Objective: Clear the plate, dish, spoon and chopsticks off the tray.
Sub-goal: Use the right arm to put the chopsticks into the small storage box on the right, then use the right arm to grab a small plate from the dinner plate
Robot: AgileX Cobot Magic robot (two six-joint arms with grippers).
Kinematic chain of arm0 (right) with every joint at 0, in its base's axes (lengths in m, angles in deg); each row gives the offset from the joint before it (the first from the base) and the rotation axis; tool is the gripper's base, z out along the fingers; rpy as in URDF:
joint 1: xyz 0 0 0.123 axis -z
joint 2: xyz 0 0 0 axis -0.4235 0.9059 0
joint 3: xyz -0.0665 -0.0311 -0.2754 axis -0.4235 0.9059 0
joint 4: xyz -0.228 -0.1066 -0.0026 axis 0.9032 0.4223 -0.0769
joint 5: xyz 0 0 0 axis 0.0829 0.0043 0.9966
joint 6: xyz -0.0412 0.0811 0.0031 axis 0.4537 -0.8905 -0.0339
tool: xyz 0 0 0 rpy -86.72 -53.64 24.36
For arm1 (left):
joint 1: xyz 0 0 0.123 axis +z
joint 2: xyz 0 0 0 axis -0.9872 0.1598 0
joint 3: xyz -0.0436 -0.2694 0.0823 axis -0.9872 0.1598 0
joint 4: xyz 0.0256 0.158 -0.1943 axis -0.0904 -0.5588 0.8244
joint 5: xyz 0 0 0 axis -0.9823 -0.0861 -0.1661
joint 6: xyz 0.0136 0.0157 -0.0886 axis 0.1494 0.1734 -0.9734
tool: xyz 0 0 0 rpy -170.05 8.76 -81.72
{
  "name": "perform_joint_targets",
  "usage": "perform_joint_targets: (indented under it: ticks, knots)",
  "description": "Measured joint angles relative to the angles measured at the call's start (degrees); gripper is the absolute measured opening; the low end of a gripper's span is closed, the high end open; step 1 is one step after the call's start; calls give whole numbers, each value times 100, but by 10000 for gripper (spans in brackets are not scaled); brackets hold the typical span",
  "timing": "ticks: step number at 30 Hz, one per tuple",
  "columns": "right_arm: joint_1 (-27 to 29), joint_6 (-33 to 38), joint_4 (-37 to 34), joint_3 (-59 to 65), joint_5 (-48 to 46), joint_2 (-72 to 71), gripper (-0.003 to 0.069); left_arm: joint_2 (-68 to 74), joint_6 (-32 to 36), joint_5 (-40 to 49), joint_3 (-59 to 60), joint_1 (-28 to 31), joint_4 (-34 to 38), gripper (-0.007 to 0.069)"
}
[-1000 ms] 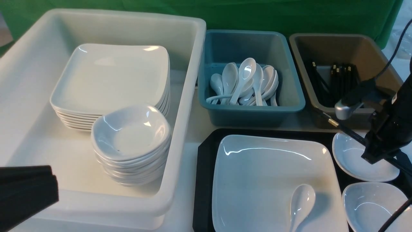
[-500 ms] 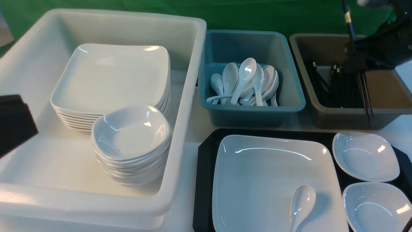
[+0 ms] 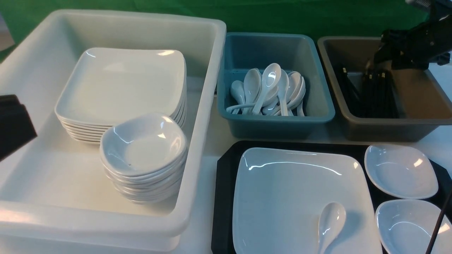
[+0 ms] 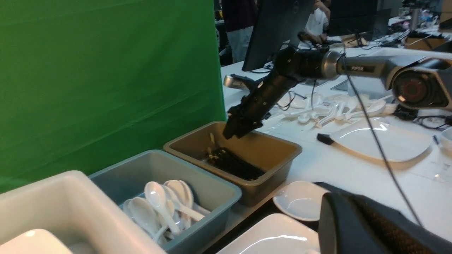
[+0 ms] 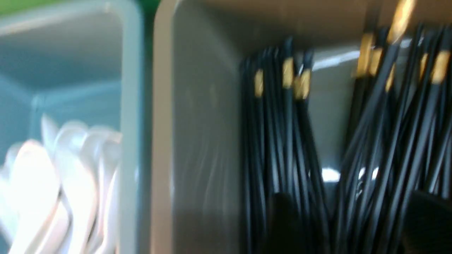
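Observation:
The white square plate (image 3: 293,197) lies on the black tray (image 3: 224,197), with the white spoon (image 3: 330,220) on its near right part. Two small white dishes (image 3: 400,173) (image 3: 409,225) sit on the tray's right side. My right gripper (image 3: 376,58) hangs open over the brown bin (image 3: 388,121); its wrist view (image 5: 353,225) shows empty fingers above the black chopsticks (image 5: 289,134) lying in the bin among several others. My left gripper (image 3: 14,123) is at the far left over the white tub, with no gap between its fingers (image 4: 353,225) and nothing in them.
The white tub (image 3: 208,106) holds a stack of square plates (image 3: 120,84) and a stack of small dishes (image 3: 143,148). The teal bin (image 3: 275,121) holds several spoons. A black cable (image 3: 438,225) crosses the near right dish.
My right gripper lifted the chopsticks from the tray's far right corner, carried them over the brown bin and let them go into it. My left gripper rose along the left edge.

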Motion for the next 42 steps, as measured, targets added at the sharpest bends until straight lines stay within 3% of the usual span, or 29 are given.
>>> perform_joint_targets:
  ticks: [3, 7, 9, 11, 14, 18, 19, 20, 22, 24, 30, 35, 42]
  knots:
    - [-18, -48, 207, -6, -618, -199, 528, 0, 0, 65, 0, 0, -143, 20]
    - [-335, -213, 1214, 2, -1997, -1104, 288, 5, 0, 467, 0, 0, -228, 20]
    - [-623, -352, 1663, 124, -2016, -1569, 210, 5, 0, 562, 0, -4, -301, 20]
    - [-1048, -542, 2226, 477, -2021, -2170, 187, 5, 0, 607, 0, -4, -402, 20]
    - [-1777, -882, 3008, 1297, -2021, -3005, 208, 5, 0, 632, 0, -4, -556, 20]
    - [-3087, -1519, 3952, 3326, -2015, -4446, 241, 5, 0, 645, 0, -4, -763, 20]
    - [-3148, -1541, 3978, 3434, -2015, -4448, 244, 5, 0, 645, 0, -4, -768, 20]
    - [-3673, -1709, 4120, 4406, -2010, -4964, 265, 5, 0, 671, 0, -4, -788, 20]
    - [-4082, -1825, 4151, 5218, -1986, -5214, 301, 5, 0, 732, 0, -4, -795, 20]
    - [-4486, -1892, 4162, 6175, -1859, -5402, 377, 5, 0, 759, 0, -4, -795, 20]
    - [-4707, -1979, 4383, 7653, -776, -5243, 528, 5, -2, 733, 0, -4, -795, 20]
    - [-4714, -2000, 4575, 7951, -26, -4788, 539, 5, -2, 733, 0, -6, -795, 20]
    - [-4718, -2374, 5449, 7951, 388, -4076, 539, 5, -2, 733, 0, -6, -795, 20]
